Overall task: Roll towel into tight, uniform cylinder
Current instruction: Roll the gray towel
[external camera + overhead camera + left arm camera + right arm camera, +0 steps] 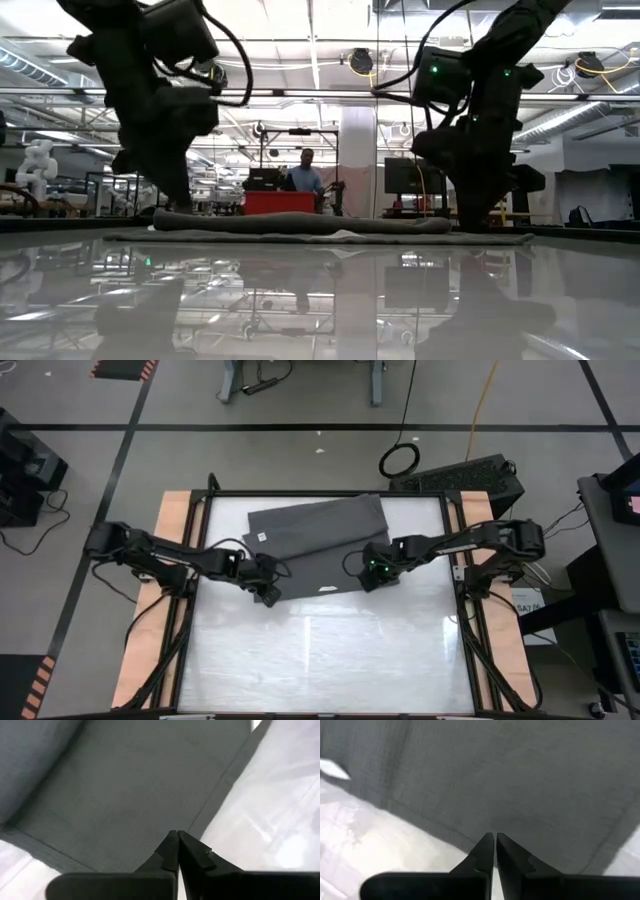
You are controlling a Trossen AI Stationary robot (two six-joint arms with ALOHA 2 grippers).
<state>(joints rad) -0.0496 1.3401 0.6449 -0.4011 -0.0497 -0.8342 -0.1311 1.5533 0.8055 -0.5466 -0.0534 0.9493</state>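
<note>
Item: towel (325, 545), charcoal-grey, partly folded over itself, lying on the far half of the white table (330, 660); left gripper (268, 596) and right gripper (372, 582) at its near edge, fingers pressed together, apparently pinching the hem.

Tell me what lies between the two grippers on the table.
Only the towel: in the high view its dark cloth spans the stretch from the left gripper to the right gripper. The low view shows it partly folded there, nothing else.

Matt woven towel (320, 545), glossy table (330, 660)
</note>
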